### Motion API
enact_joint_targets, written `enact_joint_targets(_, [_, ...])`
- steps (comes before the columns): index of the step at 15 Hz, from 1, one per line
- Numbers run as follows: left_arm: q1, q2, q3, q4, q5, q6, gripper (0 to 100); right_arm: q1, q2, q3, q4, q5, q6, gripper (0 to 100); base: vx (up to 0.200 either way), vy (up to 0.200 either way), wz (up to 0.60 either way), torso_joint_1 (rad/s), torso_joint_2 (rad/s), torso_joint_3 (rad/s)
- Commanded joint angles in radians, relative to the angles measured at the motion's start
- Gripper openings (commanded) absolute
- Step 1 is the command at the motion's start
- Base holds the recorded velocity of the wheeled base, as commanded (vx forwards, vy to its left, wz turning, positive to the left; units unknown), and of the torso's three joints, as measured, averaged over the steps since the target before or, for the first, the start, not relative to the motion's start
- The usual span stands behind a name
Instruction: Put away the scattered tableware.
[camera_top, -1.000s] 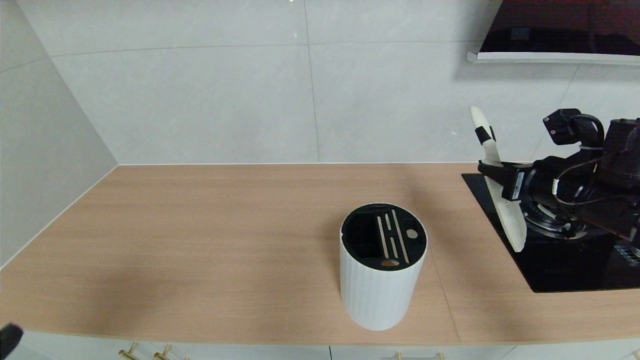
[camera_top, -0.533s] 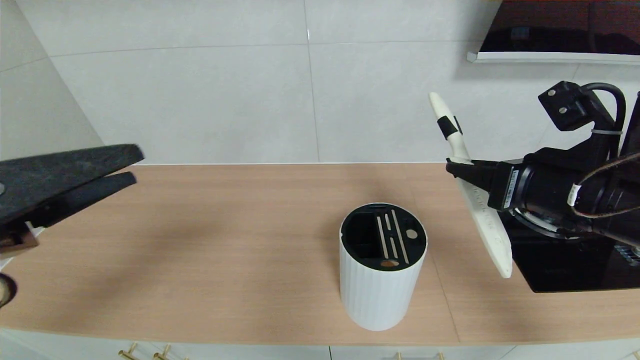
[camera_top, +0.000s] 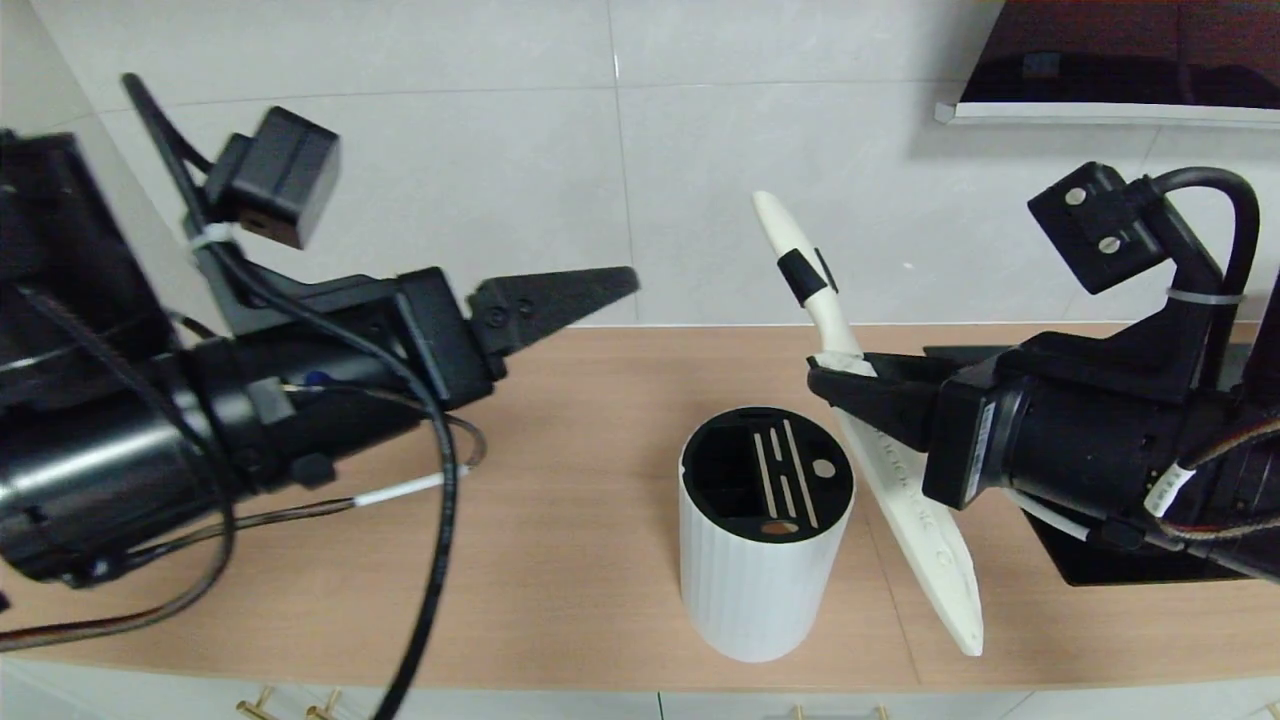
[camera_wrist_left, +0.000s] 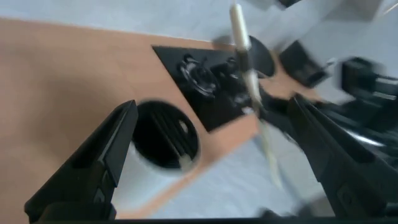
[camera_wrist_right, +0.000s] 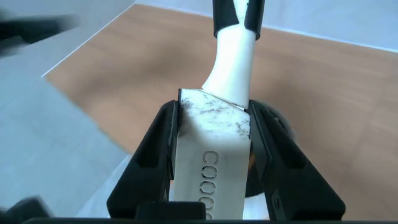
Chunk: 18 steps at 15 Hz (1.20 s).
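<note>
White knife (camera_top: 905, 500) sat pinched in right gripper (camera_top: 850, 385), blade slanting down just right of ribbed holder (camera_top: 765, 570) on counter (camera_top: 560, 560). Left gripper (camera_wrist_left: 211, 124) hung spread, left of holder. I judged risk: tilted blade missing narrow slots, catching rim, toppling holder.
</note>
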<state>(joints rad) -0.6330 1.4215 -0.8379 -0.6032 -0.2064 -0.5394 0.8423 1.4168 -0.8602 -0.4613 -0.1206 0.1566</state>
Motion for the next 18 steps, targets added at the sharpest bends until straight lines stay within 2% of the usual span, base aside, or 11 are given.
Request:
enact_joint_targets(1, [-0.132, 0.140, 0.013, -0.099, 0.071, 0.013, 100, 0.046, 0.037, 0.010, 0.000, -0.004, 0.000, 0, 0.000, 0.000, 0.00, 0.000, 0.00, 0.000])
enact_joint_targets(2, [-0.157, 0.146, 0.014, -0.125, 0.096, 0.006, 100, 0.063, 0.057, 0.015, -0.005, -0.022, 0.000, 0, 0.000, 0.000, 0.00, 0.000, 0.00, 0.000])
enact_joint_targets(4, [-0.166, 0.149, 0.010, -0.141, 0.114, 0.004, 100, 0.083, 0.074, 0.017, -0.007, -0.036, 0.000, 0, 0.000, 0.000, 0.00, 0.000, 0.00, 0.000])
enact_joint_targets(7, [-0.206, 0.165, 0.010, -0.161, 0.116, -0.034, 100, 0.101, 0.079, 0.024, -0.010, -0.034, 0.001, 0, 0.000, 0.000, 0.00, 0.000, 0.00, 0.000])
enact_joint_targets(9, [-0.211, 0.197, 0.003, -0.164, 0.134, -0.034, 100, 0.109, 0.076, 0.027, -0.019, -0.034, 0.003, 0, 0.000, 0.000, 0.00, 0.000, 0.00, 0.000])
enact_joint_targets(13, [-0.209, 0.247, -0.029, -0.193, 0.209, -0.036, 100, 0.119, 0.073, 0.040, -0.020, -0.031, 0.003, 0, 0.000, 0.000, 0.00, 0.000, 0.00, 0.000])
enact_joint_targets(18, [-0.209, 0.257, -0.029, -0.196, 0.211, -0.037, 100, 0.133, 0.068, 0.044, -0.020, -0.030, 0.001, 0, 0.000, 0.000, 0.00, 0.000, 0.00, 0.000])
